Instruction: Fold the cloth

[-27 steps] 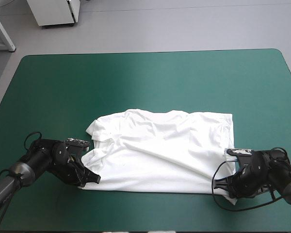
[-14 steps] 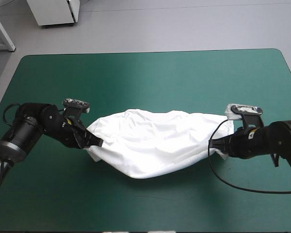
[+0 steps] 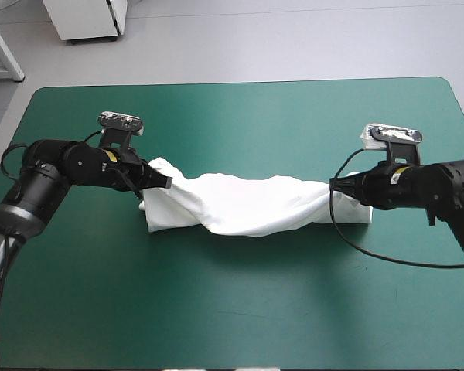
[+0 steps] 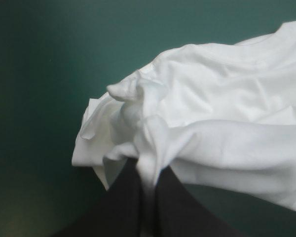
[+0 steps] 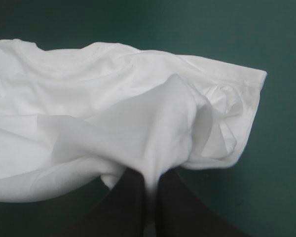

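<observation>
Presently the T-shirt (image 3: 247,205) is clamped endwise by the left gripper (image 3: 164,183) and right gripper (image 3: 334,188). Both ends should be lowered level.

It looks like a lab: teal-green covered table (image 3: 232,317), bare grey floor (image 3: 294,39), white cabinet (image 3: 85,19) beyond

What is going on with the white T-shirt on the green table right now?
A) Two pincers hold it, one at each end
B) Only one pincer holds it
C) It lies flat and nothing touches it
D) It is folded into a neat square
A: the left pincer and the right pincer are each shut on one end of the white short-sleeved cloth T-shirt, which is bunched lengthwise between them.
</observation>
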Robot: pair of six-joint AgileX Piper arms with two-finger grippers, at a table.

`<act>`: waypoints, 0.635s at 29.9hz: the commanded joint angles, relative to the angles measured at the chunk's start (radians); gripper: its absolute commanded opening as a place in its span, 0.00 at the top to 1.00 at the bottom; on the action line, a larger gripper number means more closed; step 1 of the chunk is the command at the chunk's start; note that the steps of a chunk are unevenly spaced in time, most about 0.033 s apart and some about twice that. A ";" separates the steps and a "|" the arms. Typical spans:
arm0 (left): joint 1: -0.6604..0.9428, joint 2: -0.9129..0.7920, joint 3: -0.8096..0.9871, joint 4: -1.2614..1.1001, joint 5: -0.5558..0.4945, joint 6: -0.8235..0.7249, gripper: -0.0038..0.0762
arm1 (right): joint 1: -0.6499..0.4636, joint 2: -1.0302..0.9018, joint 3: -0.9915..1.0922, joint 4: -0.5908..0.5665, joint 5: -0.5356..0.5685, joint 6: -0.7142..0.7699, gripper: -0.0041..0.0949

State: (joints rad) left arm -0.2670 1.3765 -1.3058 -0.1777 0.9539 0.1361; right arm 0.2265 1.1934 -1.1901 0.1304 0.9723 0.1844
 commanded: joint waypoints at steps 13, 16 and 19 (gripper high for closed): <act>-0.005 0.248 -0.034 0.050 -0.223 -0.008 0.96 | -0.066 0.249 -0.033 -0.130 -0.223 0.120 0.98; -0.005 0.290 -0.034 0.071 -0.238 -0.040 0.96 | -0.093 0.286 -0.033 -0.130 -0.241 0.131 0.98; -0.004 0.317 -0.034 0.085 -0.261 -0.055 0.96 | -0.122 0.307 -0.033 -0.124 -0.251 0.136 0.98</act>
State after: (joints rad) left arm -0.2670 1.7189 -1.3074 -0.0972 0.7522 0.1043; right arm 0.1363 1.5188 -1.1901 0.0129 0.7735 0.3151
